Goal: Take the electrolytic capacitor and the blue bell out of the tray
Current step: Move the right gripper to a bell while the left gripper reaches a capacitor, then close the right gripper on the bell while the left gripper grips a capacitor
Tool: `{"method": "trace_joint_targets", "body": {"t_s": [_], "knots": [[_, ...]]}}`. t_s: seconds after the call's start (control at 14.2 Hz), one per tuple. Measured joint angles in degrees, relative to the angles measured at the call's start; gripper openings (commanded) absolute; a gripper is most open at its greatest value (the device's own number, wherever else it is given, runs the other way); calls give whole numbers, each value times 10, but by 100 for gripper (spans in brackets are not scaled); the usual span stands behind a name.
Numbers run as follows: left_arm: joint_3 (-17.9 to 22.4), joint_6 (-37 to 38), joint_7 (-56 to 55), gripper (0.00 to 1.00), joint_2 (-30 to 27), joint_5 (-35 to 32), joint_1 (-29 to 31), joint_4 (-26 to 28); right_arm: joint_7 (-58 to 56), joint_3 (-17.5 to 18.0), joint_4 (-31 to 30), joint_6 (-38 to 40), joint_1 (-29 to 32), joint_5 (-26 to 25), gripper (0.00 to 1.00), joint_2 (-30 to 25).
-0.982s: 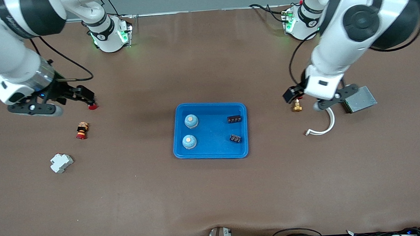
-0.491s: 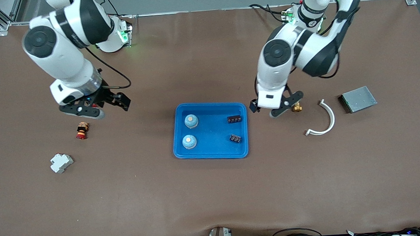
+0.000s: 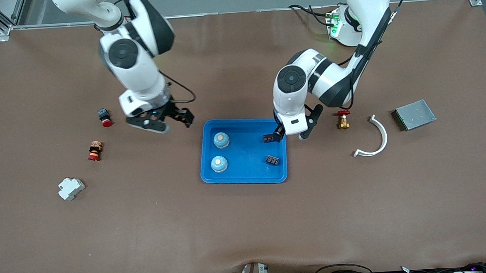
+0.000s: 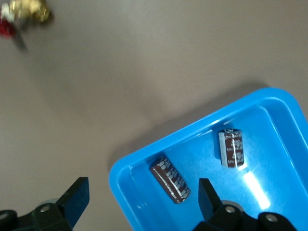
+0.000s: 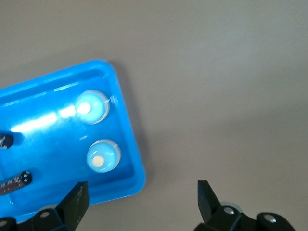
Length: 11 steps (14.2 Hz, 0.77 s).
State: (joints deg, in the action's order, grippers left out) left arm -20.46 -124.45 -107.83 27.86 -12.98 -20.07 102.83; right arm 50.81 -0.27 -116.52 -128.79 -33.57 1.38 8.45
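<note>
Brown table (image 3: pixel 247 219) approach: both open-fingered grippers, left gripper (image 3: pixel 291 134) and right gripper (image 3: pixel 171 122), are poised by the bright blue shallow plastic tray (image 3: pixel 245 179); descent is needed next.

Glossy blue plastic tray (image 3: pixel 245 176) on a matt brown table (image 3: pixel 248 227).

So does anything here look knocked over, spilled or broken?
Nothing stands out. The blue tray sits flat on the table, holding two blue bells upright and two capacitors lying on their sides. The left gripper hangs open over the tray's corner, the right gripper open beside the tray. The loose parts around look intact.
</note>
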Motion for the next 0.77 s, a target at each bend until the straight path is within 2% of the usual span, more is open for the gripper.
{"method": "trace_joint_targets", "body": {"t_s": [0.28,0.49,0.77], "knots": [[0,-11,-99,100,54,0,-7,-35,9,-1,7,-47,-20,-1,100,68],[4,-19,-135,100,77,0,-5,-64,9,-1,38,-50,-28,-1,100,107],[5,-48,-168,100,110,0,-10,-68,37,-2,80,-50,-45,-10,100,151]]}}
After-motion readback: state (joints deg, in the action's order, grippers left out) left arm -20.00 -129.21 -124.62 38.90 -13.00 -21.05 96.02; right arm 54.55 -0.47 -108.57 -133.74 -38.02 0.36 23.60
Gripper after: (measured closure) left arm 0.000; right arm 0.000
